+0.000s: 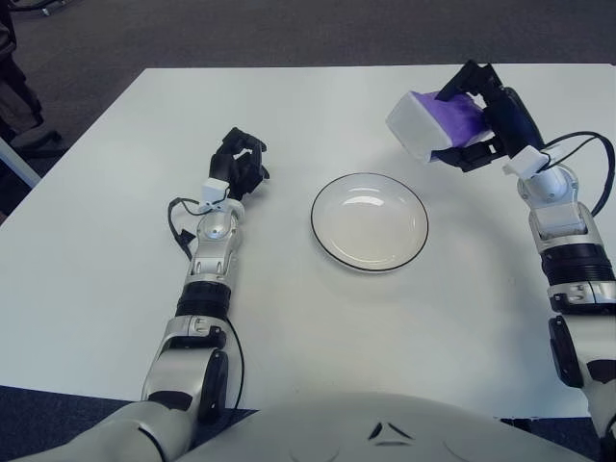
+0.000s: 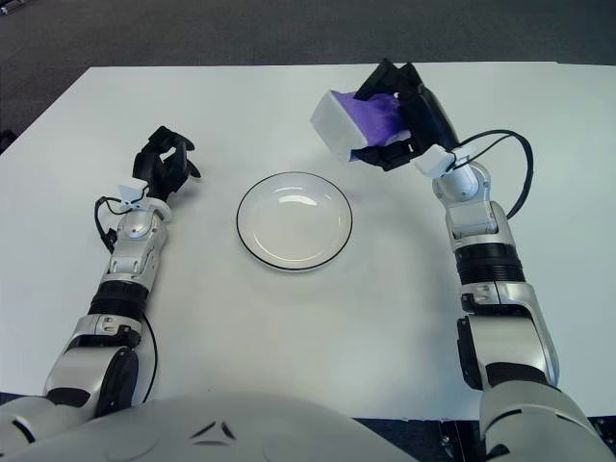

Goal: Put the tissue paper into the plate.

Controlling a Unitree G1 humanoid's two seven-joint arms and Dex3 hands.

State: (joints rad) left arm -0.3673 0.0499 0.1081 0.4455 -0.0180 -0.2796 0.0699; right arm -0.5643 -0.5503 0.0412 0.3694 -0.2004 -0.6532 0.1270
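A purple and white tissue paper pack (image 1: 438, 123) is grasped in the fingers of the right hand (image 1: 486, 120) and held off the white table (image 1: 115, 260), up and to the right of the plate (image 1: 370, 221), apart from it. The pack is tilted, its white end turned toward the plate. No writing or brand can be read on it. The plate, clear with a dark rim, is seen at the table's middle with nothing in it. The left hand (image 1: 239, 166) is seen left of the plate, its fingers curled around nothing.
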